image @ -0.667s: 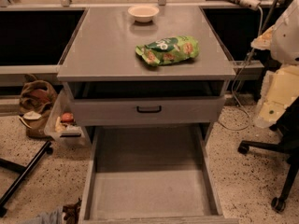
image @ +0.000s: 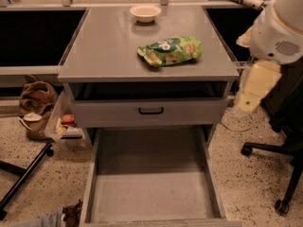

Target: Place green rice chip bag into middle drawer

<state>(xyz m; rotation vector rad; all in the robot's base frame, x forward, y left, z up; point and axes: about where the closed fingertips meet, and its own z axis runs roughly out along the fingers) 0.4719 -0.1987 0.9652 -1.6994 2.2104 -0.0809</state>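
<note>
The green rice chip bag (image: 169,50) lies flat on the grey cabinet top (image: 104,46), right of centre. The middle drawer (image: 151,193) is pulled out wide below, and its flat floor holds nothing. Above it is a grey drawer front with a black handle (image: 151,110). My arm (image: 279,27) hangs at the right edge, beside the cabinet's right side. Its pale lower end, the gripper (image: 242,107), points down about level with the handled drawer front. It is apart from the bag and holds nothing I can see.
A pale bowl (image: 145,12) stands at the back of the cabinet top. A clear bin with clutter (image: 64,124) and a brown bag (image: 35,98) sit on the floor at left. A black office chair base (image: 284,174) is at right. A black stand leg (image: 23,178) crosses the lower left.
My arm has moved left, closer to the cabinet's right side, and takes up more of the view. The bag, the bowl and the drawers have not moved.
</note>
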